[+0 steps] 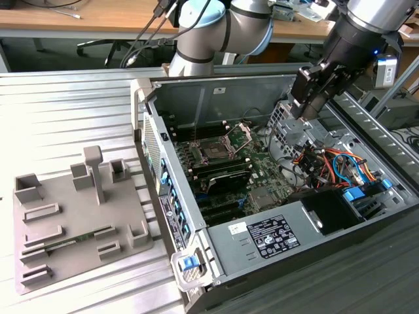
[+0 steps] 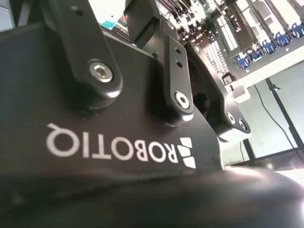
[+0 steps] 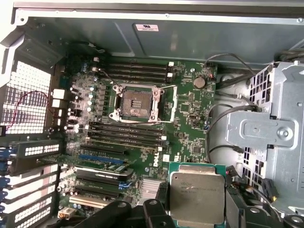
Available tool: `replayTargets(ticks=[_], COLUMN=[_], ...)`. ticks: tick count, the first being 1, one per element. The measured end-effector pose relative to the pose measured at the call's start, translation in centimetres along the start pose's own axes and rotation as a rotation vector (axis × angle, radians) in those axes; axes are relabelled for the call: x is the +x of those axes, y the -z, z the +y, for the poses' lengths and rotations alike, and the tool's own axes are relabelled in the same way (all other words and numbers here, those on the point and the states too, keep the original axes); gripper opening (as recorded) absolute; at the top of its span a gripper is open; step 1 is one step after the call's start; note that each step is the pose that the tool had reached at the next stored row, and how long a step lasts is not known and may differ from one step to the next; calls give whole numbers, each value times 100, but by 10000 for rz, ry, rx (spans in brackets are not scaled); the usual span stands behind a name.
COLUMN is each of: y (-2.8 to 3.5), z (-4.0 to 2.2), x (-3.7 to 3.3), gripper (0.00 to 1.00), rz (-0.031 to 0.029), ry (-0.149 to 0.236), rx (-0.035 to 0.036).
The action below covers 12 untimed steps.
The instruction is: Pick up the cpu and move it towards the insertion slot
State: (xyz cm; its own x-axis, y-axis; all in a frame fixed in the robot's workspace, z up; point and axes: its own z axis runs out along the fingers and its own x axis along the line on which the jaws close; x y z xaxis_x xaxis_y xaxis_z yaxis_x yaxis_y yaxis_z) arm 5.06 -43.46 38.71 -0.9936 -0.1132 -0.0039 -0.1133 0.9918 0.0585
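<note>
Gripper (image 1: 302,108) was clamped on the cpu (image 3: 197,194), holding it in the air over the open PC case (image 1: 196,88). Insertion slot (image 3: 137,103) sat apart from it on the motherboard (image 3: 183,102), retention bracket open.

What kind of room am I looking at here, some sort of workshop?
Probably a robotics lab or test bench: an open grey metal computer case lies on a ribbed metal table, a wooden desk stands behind, and the gripper holds a silvery square cpu.
</note>
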Motion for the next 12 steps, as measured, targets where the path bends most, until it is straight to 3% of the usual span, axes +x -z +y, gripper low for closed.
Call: replayTargets(ticks=[12], y=[0], z=[-17], x=[-146], gripper=[55], rz=[0], ry=[0], rx=[0])
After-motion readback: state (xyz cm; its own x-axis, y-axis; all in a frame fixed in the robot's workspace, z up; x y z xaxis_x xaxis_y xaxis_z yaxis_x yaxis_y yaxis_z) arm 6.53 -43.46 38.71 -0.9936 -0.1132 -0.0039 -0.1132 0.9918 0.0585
